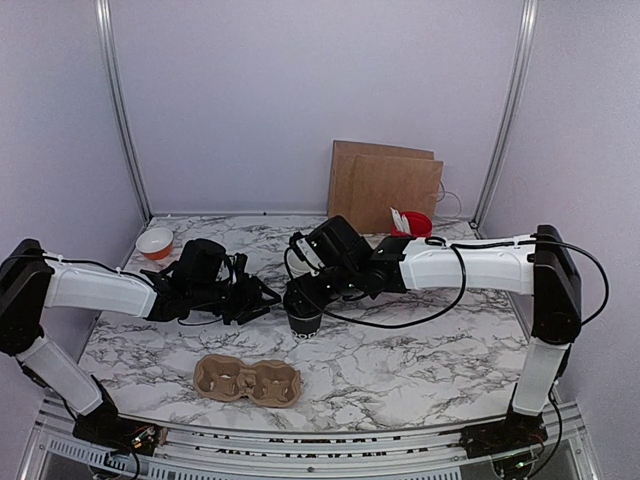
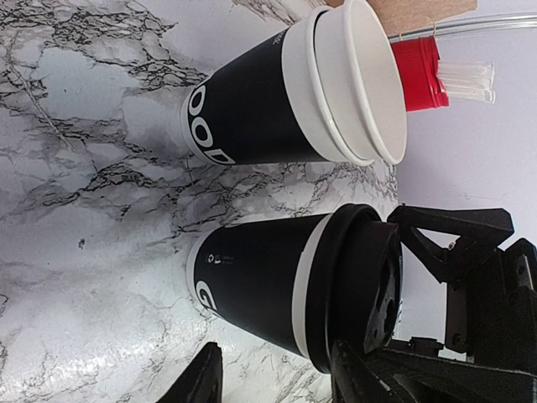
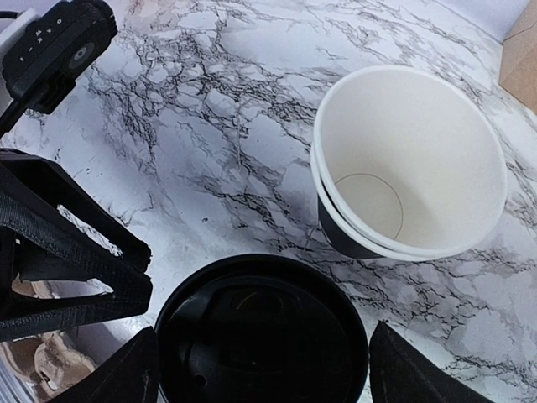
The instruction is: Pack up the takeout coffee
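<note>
**Takeout coffee: two black cup items at mid-bench**

**Lettering.** The lidded cup is black and carries a large white "G" near its base, with a small white mark higher on the wall. The nested cups show white "OOD" low on the outer wall. The rest of both words is out of sight.

**Lidded cup.** Black paper with a pale band under the rim, closed by a round black lid. It stands upright at the middle of the marble-patterned bench.

**Nested cups.** One cup is seated inside another: black outside, white rims and a white, empty interior. They stand upright just beside the lidded cup, apart from it.

**Right pincer**. It is over the lidded cup with its jaws wide, one finger at each side of the lid. No bench shows between finger and lid on either side.

**Left pincer**. It is low over the bench, just left of the lidded cup and pointing at it. Its jaws are partly apart and hold nothing.

**Surroundings.**
- Brown moulded cup carrier, near the front edge, its wells unfilled.
- Red cup holding white utensils, at the back right.
- Orange-and-white bowl, at the back left.
- Brown cardboard sheets, leaning against the rear wall.

**Obstruction.** From above, the right arm covers most of both cup items.
</note>
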Controlling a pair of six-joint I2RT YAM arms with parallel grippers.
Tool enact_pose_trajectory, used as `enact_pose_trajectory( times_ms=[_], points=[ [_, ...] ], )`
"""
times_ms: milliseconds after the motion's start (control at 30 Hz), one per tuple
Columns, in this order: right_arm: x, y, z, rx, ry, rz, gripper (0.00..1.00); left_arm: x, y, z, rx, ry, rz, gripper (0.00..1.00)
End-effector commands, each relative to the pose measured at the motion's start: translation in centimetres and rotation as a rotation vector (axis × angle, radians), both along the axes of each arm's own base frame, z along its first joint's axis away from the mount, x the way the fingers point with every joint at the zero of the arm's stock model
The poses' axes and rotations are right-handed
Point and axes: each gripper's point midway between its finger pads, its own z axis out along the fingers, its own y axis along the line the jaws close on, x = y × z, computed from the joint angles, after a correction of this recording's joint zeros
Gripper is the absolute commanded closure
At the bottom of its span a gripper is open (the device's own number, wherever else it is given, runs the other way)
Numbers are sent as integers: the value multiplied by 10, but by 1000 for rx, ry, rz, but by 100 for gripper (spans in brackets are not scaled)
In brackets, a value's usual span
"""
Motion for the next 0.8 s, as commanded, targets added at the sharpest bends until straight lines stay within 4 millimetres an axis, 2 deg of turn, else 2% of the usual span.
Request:
enact_pose_trajectory(
  times_ms=[0,400,767],
  points=[
    [-3,1,13,-4,-31,6,17,0,-6,8,-8,-11,-23,55],
    [-12,-7,-3,-31,-8,-3,17,1,-14,6,-8,-6,-36,55],
    [-19,-12,-13,-27,13,-3,26,1,-20,-4,-10,20,-37,55]
  ],
)
